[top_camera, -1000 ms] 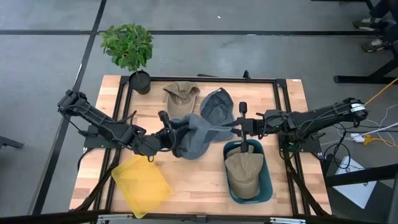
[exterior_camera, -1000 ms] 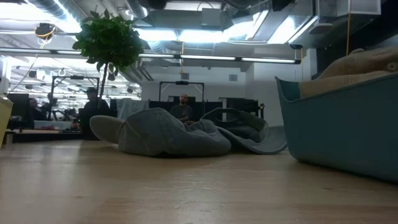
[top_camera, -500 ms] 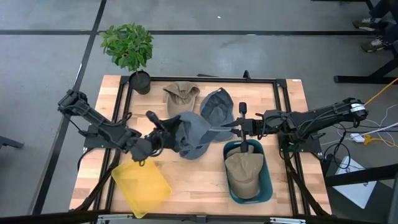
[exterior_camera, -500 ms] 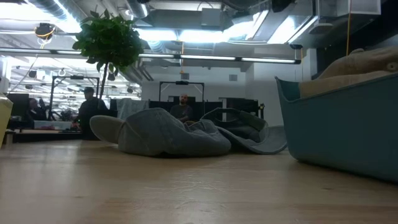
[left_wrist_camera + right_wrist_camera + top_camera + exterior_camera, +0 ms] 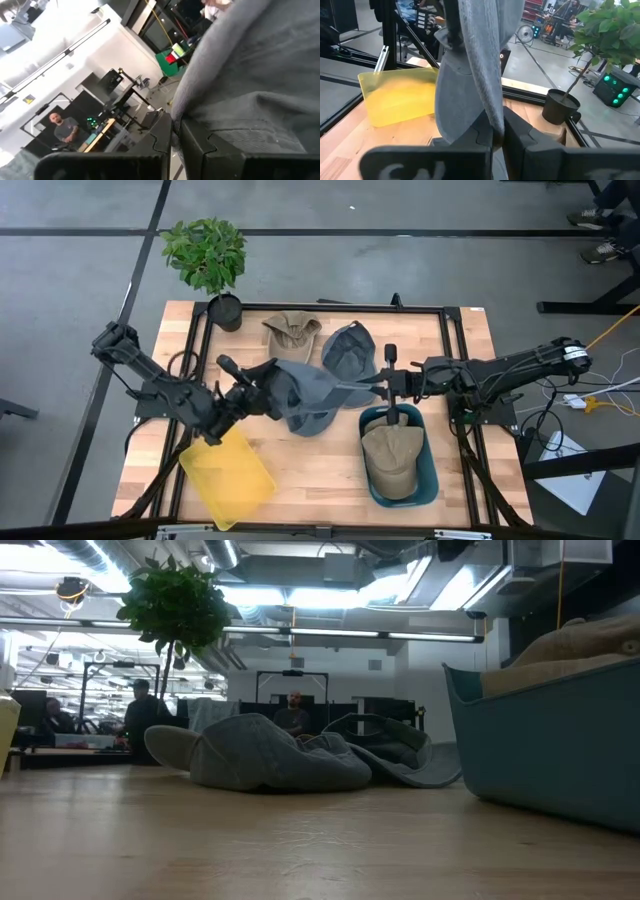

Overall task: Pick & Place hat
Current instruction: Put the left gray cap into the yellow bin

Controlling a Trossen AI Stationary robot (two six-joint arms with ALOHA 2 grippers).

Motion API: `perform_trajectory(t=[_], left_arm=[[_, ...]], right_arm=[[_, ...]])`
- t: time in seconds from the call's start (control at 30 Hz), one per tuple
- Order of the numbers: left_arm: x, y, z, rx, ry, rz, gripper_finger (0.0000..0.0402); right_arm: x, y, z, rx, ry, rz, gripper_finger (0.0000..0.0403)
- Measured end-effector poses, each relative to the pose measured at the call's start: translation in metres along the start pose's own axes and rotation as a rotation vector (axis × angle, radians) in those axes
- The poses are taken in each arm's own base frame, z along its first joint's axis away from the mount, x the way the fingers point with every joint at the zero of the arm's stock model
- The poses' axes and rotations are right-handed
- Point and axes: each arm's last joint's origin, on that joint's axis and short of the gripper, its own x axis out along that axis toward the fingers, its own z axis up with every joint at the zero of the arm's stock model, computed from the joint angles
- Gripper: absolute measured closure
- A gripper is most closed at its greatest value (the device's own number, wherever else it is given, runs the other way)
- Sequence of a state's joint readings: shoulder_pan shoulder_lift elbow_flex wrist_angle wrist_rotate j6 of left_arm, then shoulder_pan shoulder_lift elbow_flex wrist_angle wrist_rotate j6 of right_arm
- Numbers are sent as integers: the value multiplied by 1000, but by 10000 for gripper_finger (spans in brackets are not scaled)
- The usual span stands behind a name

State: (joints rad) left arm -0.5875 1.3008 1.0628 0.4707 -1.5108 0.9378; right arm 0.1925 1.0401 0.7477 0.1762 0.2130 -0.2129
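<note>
On the pale plank wood counter [image 5: 320, 480], framed by a black metal rail, a leafy potted plant [image 5: 207, 255] in a dark round pot stands at the far left corner. Near the front left corner lies a translucent yellow plastic tray [image 5: 228, 476], rectangular with rounded corners and set at a slant.

Just beyond the tray's far edge, the left gripper [image 5: 262, 395] has its dark, blocky fingers [image 5: 165, 137] pinched nearly together on the soft edge of a grey fabric hat [image 5: 308, 400]. The hat is a limp, crumpled cloth held in the air above the middle of the counter; in the low view [image 5: 265, 755] another grey hat's rounded crown rests on the wood with a flat brim sticking out to one side.

Behind it, toward the far edge, a tan cloth hat [image 5: 291, 333] lies flat, and just beside that a second grey-blue hat [image 5: 348, 352] lies open, its hollow showing.

The right gripper [image 5: 382, 387] is clamped narrowly on the opposite edge of the grey fabric hat, and the cloth hangs in folds between its fingers [image 5: 517, 132], stretched across toward the left gripper.

Near the front right of the counter sits a deep teal plastic bin [image 5: 428, 470] with rounded corners, holding a beige cap [image 5: 390, 458] with visible seams.
</note>
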Motion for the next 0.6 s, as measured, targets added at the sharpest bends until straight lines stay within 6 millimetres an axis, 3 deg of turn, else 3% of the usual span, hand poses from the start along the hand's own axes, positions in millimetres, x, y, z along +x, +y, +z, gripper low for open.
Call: perform_trajectory(t=[0.37, 0.6], left_arm=[[20, 22, 1, -28, -47, 7, 387], [25, 29, 0, 16, -3, 46, 388]], right_arm=[[23, 7, -16, 42, 80, -30, 372], [34, 16, -33, 101, 155, 50, 309]])
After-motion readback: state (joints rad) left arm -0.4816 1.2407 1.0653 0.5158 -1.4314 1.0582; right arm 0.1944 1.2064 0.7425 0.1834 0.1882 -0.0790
